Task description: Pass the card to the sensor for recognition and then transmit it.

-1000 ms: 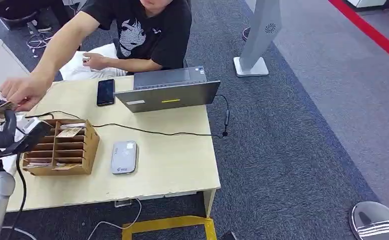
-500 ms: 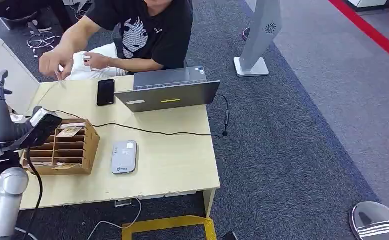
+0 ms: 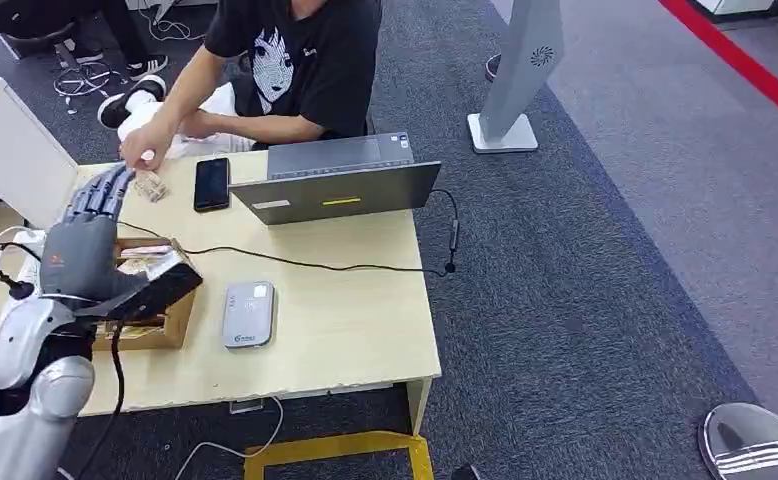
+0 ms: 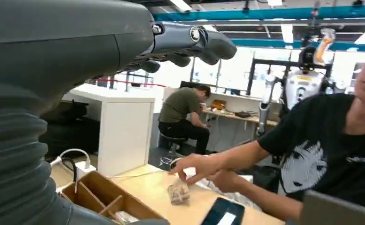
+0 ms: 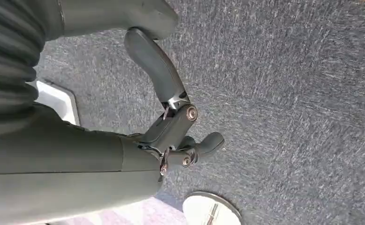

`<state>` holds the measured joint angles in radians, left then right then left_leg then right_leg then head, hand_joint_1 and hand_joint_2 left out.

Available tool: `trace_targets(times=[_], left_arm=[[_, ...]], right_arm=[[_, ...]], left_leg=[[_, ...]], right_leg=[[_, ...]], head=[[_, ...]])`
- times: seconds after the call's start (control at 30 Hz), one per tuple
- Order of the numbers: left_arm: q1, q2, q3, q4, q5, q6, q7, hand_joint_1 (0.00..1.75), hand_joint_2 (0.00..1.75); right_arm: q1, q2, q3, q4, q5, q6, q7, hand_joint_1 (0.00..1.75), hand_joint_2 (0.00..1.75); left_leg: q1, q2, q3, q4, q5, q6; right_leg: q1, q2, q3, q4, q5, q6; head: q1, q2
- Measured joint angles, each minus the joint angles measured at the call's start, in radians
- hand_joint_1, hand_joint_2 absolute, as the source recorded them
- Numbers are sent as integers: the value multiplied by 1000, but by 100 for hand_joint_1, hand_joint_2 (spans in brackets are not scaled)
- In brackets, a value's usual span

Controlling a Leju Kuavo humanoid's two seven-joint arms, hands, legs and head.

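Note:
My left hand (image 3: 85, 245) hovers over the wooden card box (image 3: 160, 330), its fingers (image 4: 190, 40) stretched out flat and holding nothing. Beyond its fingertips a person's hand (image 3: 143, 155) touches a small pile of cards (image 3: 150, 188) lying on the table next to a black phone (image 3: 211, 184); the left wrist view shows the same pile of cards (image 4: 178, 192) under that hand (image 4: 194, 164). The grey card sensor (image 3: 248, 313) lies flat to the right of the box. My right hand (image 5: 180, 140) hangs over the carpet, fingers loosely bent, with nothing in it.
A person sits behind the light wooden table (image 3: 335, 330). An open laptop (image 3: 335, 180) stands at the far edge, and a black cable (image 3: 305, 264) runs across the table. A white cabinet (image 3: 10, 145) stands at the left, a grey stand (image 3: 520, 80) on the carpet beyond.
The person took the card from my raised left hand and put it down by the phone. My left hand has swung right over the box with its fingers straight.

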<state>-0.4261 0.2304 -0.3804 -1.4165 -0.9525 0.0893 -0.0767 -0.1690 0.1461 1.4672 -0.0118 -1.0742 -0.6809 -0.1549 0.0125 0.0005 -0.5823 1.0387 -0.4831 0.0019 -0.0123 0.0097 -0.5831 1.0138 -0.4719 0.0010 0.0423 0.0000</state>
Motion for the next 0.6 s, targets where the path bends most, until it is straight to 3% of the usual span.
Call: trace_targets(times=[0.2, 0.37, 0.47, 0.6], left_arm=[[112, 24, -75, -121, -8, 66, -15, 0, 175], [167, 47, -103, -179, -29, 68, -7, 0, 175], [232, 88, -118, -230, -48, 50, 22, 0, 175], [358, 182, -118, -312, -71, 7, 93, 0, 175]], right_arm=[[1, 0, 4, 6, -15, 0, 16, 0, 175], [0, -1, 10, 10, -26, 0, 19, 0, 175], [2, -5, 10, 12, -61, 0, 14, 0, 175], [15, -9, 9, 16, -124, 0, -15, 0, 175]], left_leg=[[0, 0, 0, 0, 0, 0], [0, 0, 0, -1, 0, 0], [0, 1, 0, -1, 0, 0], [0, 0, 0, -1, -1, -1]], right_leg=[[0, 0, 0, 0, -1, 0], [0, 0, 0, 0, 0, 0], [0, 0, 0, 0, -1, 0], [0, 1, 0, 0, -2, 0]], head=[[0, 0], [0, 0], [0, 0], [0, 0]])
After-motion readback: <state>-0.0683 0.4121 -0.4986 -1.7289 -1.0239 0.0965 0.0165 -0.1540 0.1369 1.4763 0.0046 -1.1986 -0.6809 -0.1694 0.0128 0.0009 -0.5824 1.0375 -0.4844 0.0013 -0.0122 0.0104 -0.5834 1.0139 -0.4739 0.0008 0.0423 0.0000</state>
